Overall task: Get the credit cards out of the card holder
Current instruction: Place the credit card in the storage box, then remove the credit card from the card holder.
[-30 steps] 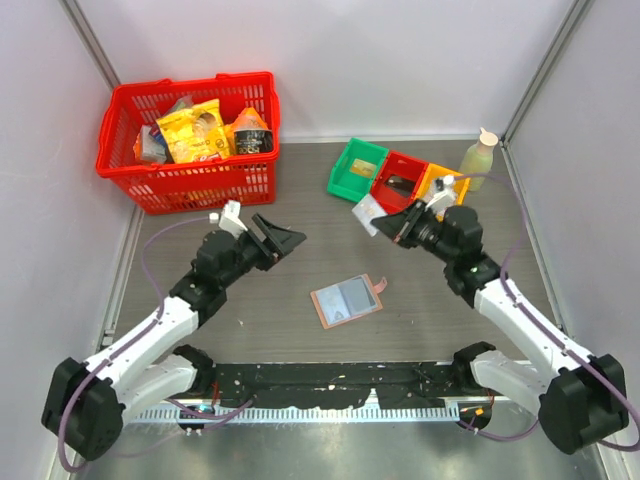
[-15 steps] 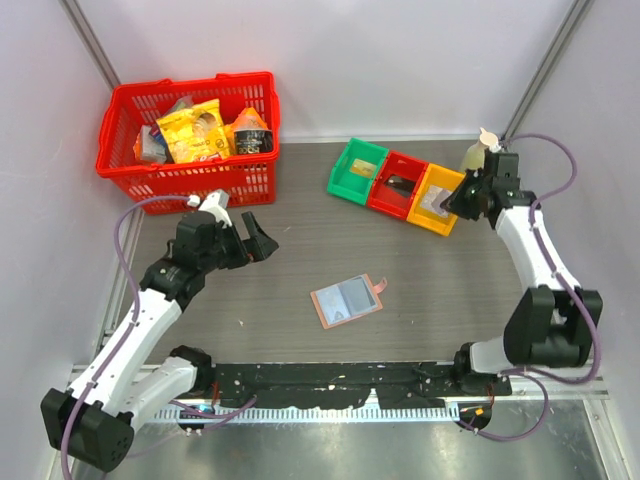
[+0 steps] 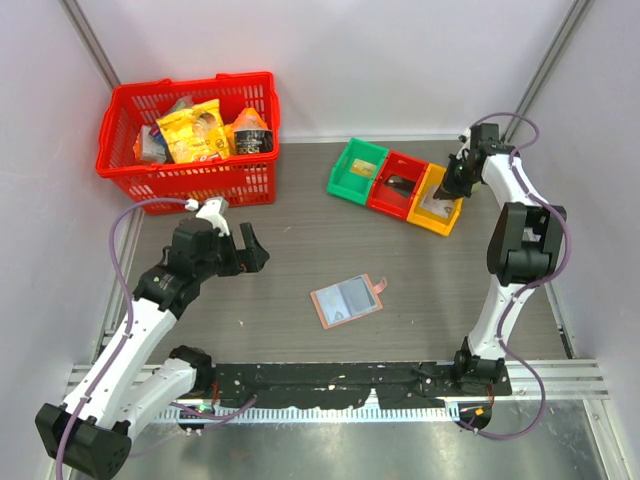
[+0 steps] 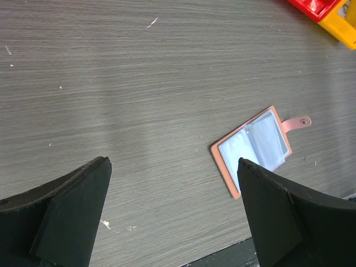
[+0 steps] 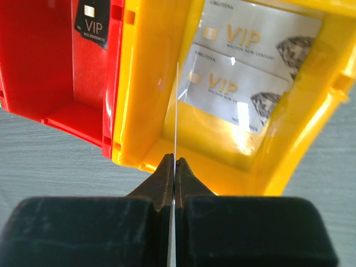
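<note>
The right tool [image 5: 174, 161] is pinching a thin card [image 5: 176, 111] edge-on, its fingers pressed tight against it, and is holding it over the yellow bin [image 5: 136, 83], where two silver VIP cards [image 5: 239, 89] are lying flat. A black VIP card [image 5: 92, 23] is sitting in the red bin [image 5: 50, 78] just beside. The card holder [image 4: 253, 150] is lying spread open on the worktop [image 4: 139, 67], well apart from the bins, pale blue lining facing up and snap tab sticking out. The left tool [image 4: 172, 162] is hovering above the worktop, fingers spread wide, gripping nothing.
</note>
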